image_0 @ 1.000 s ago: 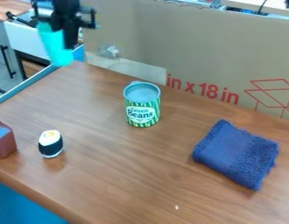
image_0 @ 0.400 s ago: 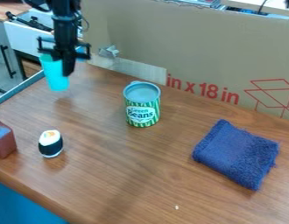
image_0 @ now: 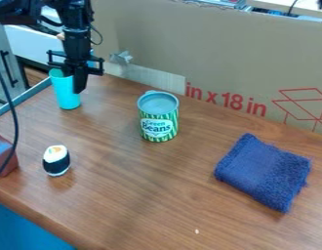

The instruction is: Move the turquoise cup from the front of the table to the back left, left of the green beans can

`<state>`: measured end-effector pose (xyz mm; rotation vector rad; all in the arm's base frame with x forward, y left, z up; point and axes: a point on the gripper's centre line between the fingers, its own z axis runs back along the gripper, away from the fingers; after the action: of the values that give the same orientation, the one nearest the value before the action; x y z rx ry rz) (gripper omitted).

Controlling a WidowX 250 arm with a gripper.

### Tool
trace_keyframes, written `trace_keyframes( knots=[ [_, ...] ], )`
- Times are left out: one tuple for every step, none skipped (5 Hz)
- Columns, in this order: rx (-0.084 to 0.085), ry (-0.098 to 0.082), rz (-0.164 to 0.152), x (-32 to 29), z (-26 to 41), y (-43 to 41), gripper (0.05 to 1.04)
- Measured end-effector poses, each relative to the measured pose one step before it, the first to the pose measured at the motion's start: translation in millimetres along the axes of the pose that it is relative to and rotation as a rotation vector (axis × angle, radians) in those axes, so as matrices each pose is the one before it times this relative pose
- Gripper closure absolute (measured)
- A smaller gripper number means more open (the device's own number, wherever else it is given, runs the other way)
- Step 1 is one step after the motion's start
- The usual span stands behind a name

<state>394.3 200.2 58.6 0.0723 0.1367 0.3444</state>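
- One wood-grain counter: supports the items below.
- One cardboard panel: upright along the far edge.
- One folded blue terry towel: flat, at right.
- One claw: at upper left, grasping the turquoise tumbler by its upper part.
- One green-striped food can: upright, near center.
- Tumbler: nearly upright, left of and beyond the can.
- One reddish-brown bottle: left edge.
- One toy sushi roll: beside the bottle.
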Motion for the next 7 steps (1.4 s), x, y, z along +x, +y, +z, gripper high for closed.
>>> trace_keyframes(
  knots=[
    [-0.0153, -0.0013, -0.0072, 0.19, 0.02, -2.42, 0.950],
    [-0.0105, -0.0054, 0.0039, -0.32, -2.30, -1.27, 0.722],
    [-0.0016, -0.0461, 0.0331, -4.79, 15.31, 0.70, 0.427],
    [0.0007, -0.0637, 0.0419, -5.80, 23.01, 5.08, 0.156],
    [-0.0128, -0.0388, 0.0331, -14.22, 13.66, 6.69, 0.077],
    [0.0122, -0.0644, -0.0087, -29.13, 24.69, 1.93, 0.081],
    [0.0390, 0.0089, -0.0618, -44.36, 16.33, -7.68, 0.083]
  ],
)
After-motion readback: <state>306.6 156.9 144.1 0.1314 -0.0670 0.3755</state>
